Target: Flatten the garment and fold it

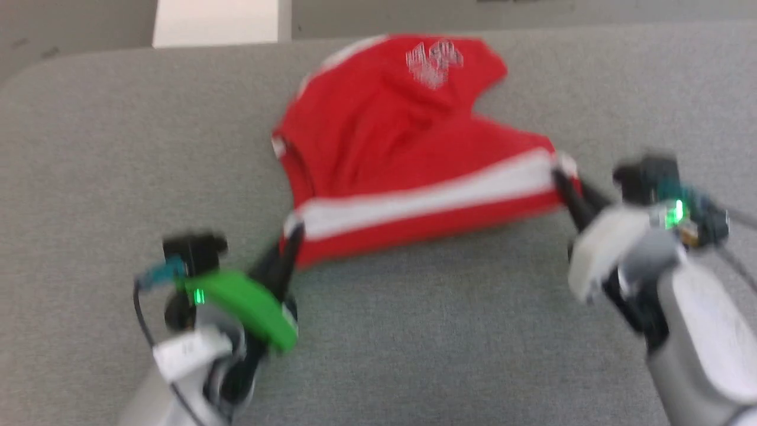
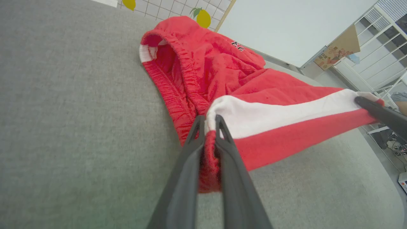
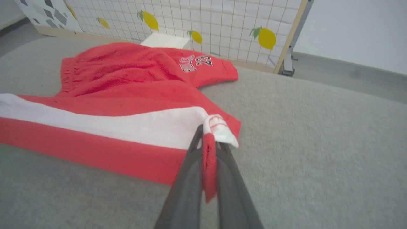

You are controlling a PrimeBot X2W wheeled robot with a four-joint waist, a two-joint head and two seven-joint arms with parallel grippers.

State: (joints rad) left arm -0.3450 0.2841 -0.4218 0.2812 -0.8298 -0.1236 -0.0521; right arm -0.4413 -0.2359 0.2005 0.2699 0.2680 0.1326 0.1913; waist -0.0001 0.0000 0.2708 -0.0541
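The garment (image 1: pixel 390 148), bright red shorts with a white side stripe and a printed number, lies on the grey table (image 1: pixel 449 331). Its near striped side is stretched between my two grippers and lifted a little. My left gripper (image 1: pixel 291 234) is shut on the waistband end, which the left wrist view shows as red fabric (image 2: pixel 254 111) pinched between the fingers of that gripper (image 2: pixel 209 120). My right gripper (image 1: pixel 562 177) is shut on the hem corner with its white trim; the right wrist view has the garment (image 3: pixel 127 95) caught in this gripper (image 3: pixel 208 132).
The grey padded table's far edge (image 1: pixel 532 26) runs behind the shorts. A lemon-patterned grid panel (image 3: pixel 222 22) stands beyond it, with a white box (image 3: pixel 165 40) at its foot. White shelving (image 2: pixel 375 41) stands off to one side.
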